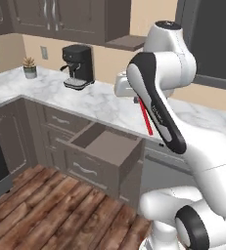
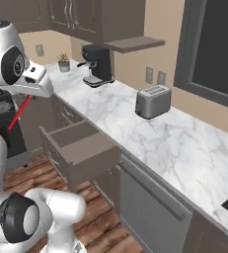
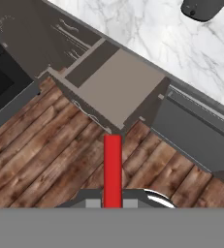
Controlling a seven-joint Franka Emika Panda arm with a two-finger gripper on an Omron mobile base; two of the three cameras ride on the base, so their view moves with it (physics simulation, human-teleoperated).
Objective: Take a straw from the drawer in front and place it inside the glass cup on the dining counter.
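We see the straw (image 3: 112, 169) as bright red against the floor's (image 3: 40, 155) brown wood planks with dark grain. Beside the straw, the open drawer (image 1: 107, 146) has a dark grey-brown front, a silver handle and a plain brown inside. Above the drawer, the worktop (image 2: 160, 133) is white marble with grey veins. On it stand a black coffee machine (image 2: 98, 64) and a silver-grey toaster (image 2: 153, 101). The wall (image 2: 165, 29) behind is tan.
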